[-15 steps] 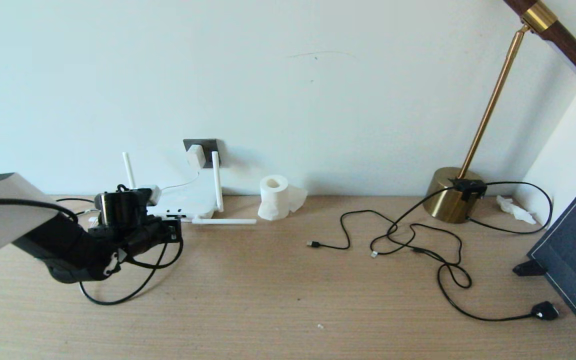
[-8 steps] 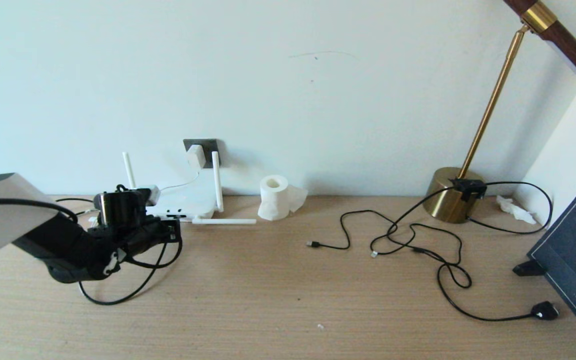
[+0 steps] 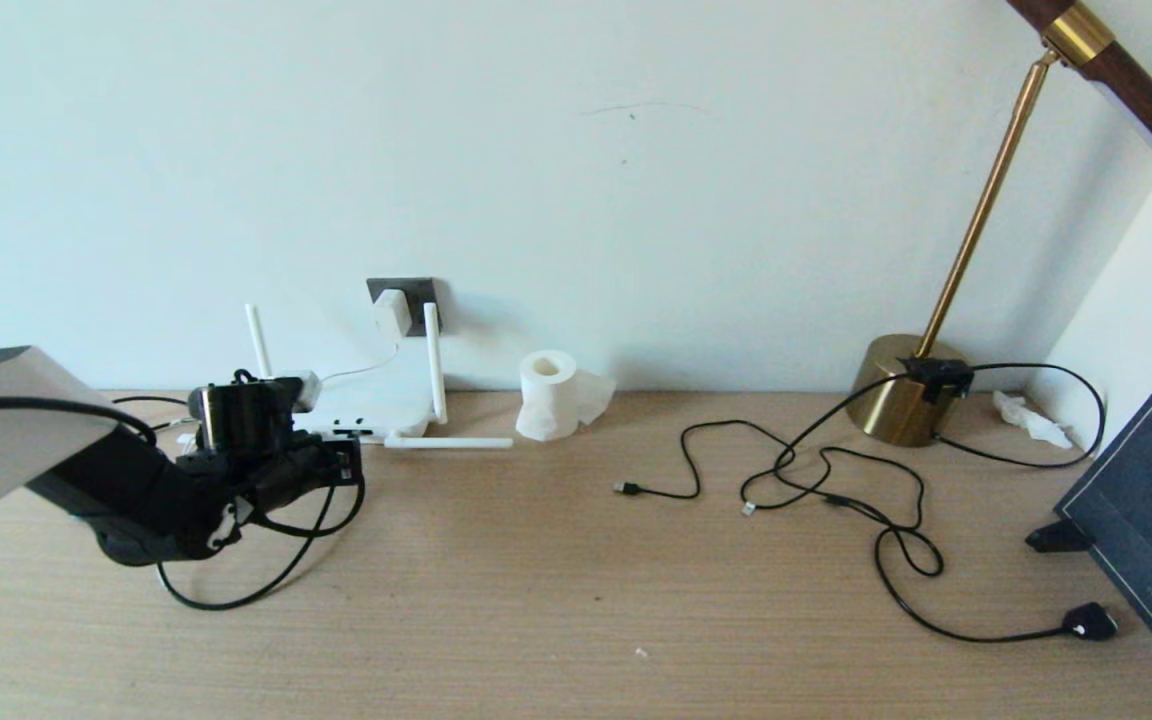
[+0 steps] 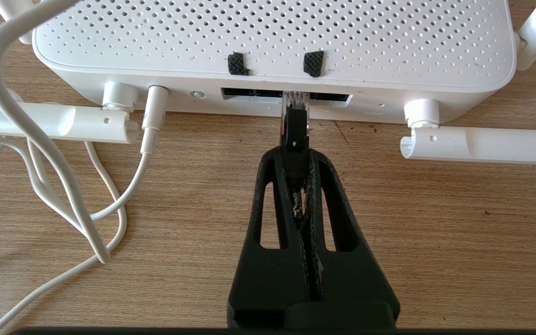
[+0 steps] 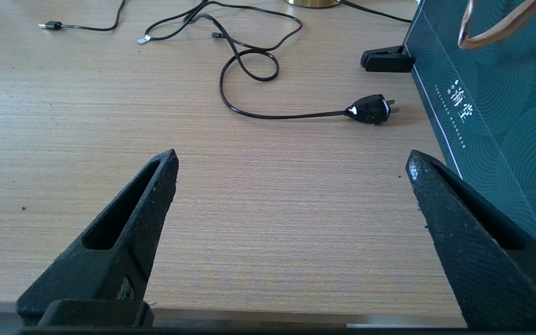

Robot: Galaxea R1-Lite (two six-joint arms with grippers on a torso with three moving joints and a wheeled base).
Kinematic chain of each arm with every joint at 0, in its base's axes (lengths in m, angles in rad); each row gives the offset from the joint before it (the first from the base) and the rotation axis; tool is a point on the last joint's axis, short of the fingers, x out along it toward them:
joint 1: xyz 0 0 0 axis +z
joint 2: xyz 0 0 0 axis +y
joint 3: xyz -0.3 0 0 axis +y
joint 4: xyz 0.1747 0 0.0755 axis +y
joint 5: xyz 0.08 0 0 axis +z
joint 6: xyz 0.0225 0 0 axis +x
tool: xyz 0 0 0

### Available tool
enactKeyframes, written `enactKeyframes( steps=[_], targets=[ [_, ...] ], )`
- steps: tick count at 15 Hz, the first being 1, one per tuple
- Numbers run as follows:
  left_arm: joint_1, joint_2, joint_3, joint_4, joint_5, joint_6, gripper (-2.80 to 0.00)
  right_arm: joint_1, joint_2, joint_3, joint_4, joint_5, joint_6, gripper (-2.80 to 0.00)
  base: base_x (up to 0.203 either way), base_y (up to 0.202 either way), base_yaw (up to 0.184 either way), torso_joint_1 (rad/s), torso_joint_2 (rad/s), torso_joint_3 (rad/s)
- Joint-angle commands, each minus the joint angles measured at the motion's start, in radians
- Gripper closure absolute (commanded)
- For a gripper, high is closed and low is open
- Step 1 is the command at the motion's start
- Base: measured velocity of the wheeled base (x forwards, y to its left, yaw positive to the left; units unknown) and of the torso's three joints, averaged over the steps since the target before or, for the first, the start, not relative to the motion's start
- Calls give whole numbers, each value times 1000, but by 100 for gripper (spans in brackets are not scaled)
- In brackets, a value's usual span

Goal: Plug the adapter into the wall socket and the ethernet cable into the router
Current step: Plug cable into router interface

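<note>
Nothing has visibly moved over the last second: your left gripper [image 4: 294,153] stays clamped on the black boot of the ethernet cable [image 4: 294,132], with the clear tip at the mouth of a dark port on the near edge of the router [image 4: 272,42]. How deep the tip sits you cannot tell, so treat the plug as not yet proven seated; judging by that stillness, the insertion is either stalled or being held under a gentle push.

Behind the router, the adapter [image 3: 391,312] already sits on the wall socket [image 3: 414,290], its thin white cord running down to the router's left end. That half of the task looks done.

Far to the right, your right gripper [image 5: 291,186] hangs parked above the bare table [image 5: 249,209] with its fingers spread wide, holding nothing.

Writing is scarce: a tiny embossed word beside the ports seems to read "reset", and the dark teal bag [image 5: 496,93] at the right edge carries pale Chinese characters, too small to read with confidence.
</note>
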Motion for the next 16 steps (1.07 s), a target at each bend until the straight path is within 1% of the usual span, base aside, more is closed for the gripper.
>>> enactKeyframes(
  steps=[1, 9, 16],
  targets=[
    [0, -2, -3, -6, 0, 1, 0, 0, 2, 0, 1, 0, 0, -280, 0, 0, 0, 0, 0, 0],
    [-1, 3, -33, 3, 0, 1, 0, 0, 2, 0, 1, 0, 4, -280, 0, 0, 0, 0, 0, 0],
    [-1, 3, -34, 4, 0, 1, 0, 0, 2, 0, 1, 0, 3, -280, 0, 0, 0, 0, 0, 0]
  ],
)
